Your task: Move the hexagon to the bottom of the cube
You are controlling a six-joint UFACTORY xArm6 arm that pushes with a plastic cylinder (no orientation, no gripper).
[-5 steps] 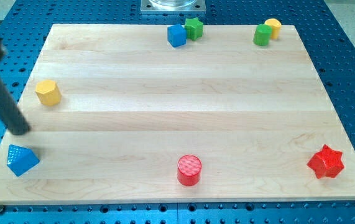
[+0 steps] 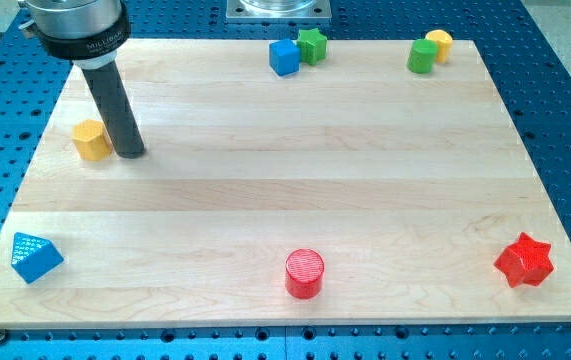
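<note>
The yellow hexagon block (image 2: 92, 140) lies near the board's left edge, above mid-height. My tip (image 2: 131, 152) stands just to its right, close to or touching it. The blue cube (image 2: 284, 57) sits at the top centre, far to the right of the hexagon, with a green star-like block (image 2: 312, 45) touching its upper right.
A green cylinder (image 2: 421, 56) and a yellow block (image 2: 438, 43) sit together at the top right. A red cylinder (image 2: 304, 273) is at the bottom centre, a red star (image 2: 524, 261) at the bottom right, a blue wedge-like block (image 2: 35, 256) at the bottom left.
My tip has moved up and to the right, from the left of the hexagon to its right side. The hexagon has shifted slightly to the right and up.
</note>
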